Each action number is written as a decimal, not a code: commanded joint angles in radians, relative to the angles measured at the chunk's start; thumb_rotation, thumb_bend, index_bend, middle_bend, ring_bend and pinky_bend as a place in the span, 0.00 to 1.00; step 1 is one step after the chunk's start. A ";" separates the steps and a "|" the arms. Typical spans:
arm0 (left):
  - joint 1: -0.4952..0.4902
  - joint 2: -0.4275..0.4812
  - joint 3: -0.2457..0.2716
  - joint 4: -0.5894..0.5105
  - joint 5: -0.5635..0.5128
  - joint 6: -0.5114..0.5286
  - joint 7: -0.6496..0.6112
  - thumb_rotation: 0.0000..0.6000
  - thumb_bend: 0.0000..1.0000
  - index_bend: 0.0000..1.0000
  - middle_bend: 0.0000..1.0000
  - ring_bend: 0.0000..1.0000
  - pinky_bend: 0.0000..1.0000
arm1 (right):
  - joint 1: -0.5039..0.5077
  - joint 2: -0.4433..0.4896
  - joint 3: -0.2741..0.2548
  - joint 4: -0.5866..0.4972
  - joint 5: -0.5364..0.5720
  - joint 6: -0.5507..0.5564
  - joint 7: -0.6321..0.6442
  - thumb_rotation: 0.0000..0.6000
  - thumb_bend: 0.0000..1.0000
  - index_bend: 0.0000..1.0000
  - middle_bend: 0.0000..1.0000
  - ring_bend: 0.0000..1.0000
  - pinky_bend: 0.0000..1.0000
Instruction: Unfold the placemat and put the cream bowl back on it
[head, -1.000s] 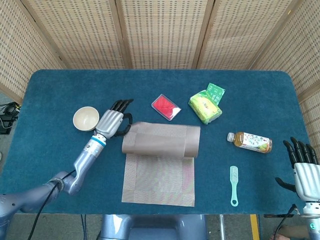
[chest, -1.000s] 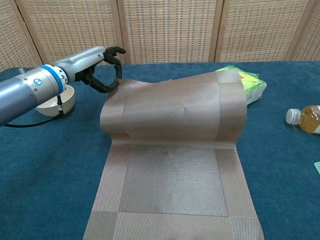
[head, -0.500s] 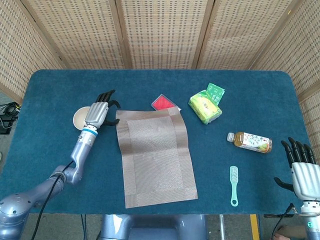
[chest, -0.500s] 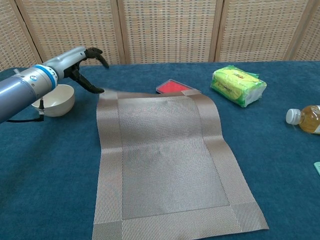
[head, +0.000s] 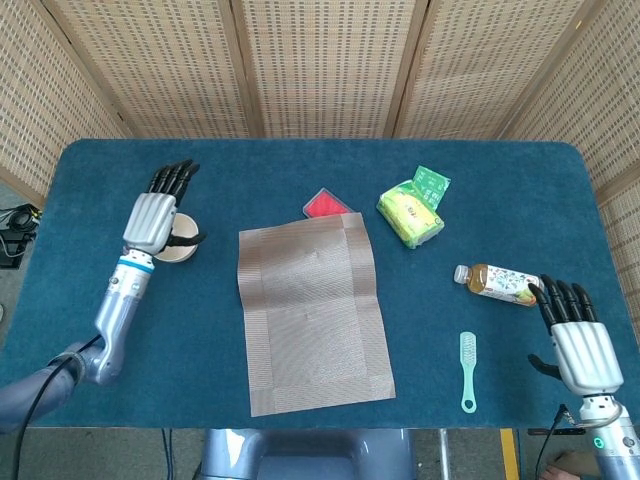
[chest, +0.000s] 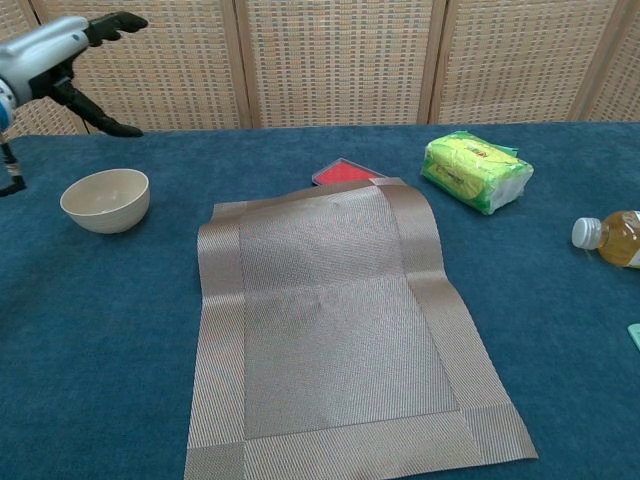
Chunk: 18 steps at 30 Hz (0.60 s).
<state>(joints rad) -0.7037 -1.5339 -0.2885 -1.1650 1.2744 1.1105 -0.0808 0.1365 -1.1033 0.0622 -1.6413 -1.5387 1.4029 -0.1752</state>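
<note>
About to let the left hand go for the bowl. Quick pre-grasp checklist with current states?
1. Placemat unfolded: ok, it lies open, though its far right corner rides up on the red box.
2. Placemat surface free to take the bowl: ok, nothing sits on it.
3. Cream bowl upright and empty: ok, on the cloth to the left of the placemat, apart from it.
4. Left hand free: ok, fingers apart, holding nothing, raised above the bowl.
5. Left hand lined up over the bowl: it is still well above it.
6. Right hand out of the way: ok, open at the near right edge.
</note>
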 joint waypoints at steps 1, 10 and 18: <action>0.187 0.218 0.033 -0.378 -0.099 0.174 0.256 1.00 0.00 0.00 0.00 0.00 0.00 | 0.064 -0.027 -0.031 0.060 -0.107 -0.058 -0.012 1.00 0.00 0.08 0.00 0.00 0.00; 0.359 0.420 0.107 -0.718 -0.133 0.331 0.398 1.00 0.00 0.00 0.00 0.00 0.00 | 0.236 -0.117 -0.136 0.158 -0.407 -0.177 0.104 1.00 0.00 0.11 0.00 0.00 0.00; 0.384 0.432 0.130 -0.745 -0.081 0.344 0.389 1.00 0.00 0.00 0.00 0.00 0.00 | 0.308 -0.180 -0.162 0.145 -0.460 -0.275 0.036 1.00 0.00 0.13 0.00 0.00 0.00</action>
<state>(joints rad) -0.3229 -1.1029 -0.1617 -1.9065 1.1890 1.4530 0.3090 0.4279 -1.2672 -0.0916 -1.4900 -1.9914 1.1545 -0.1182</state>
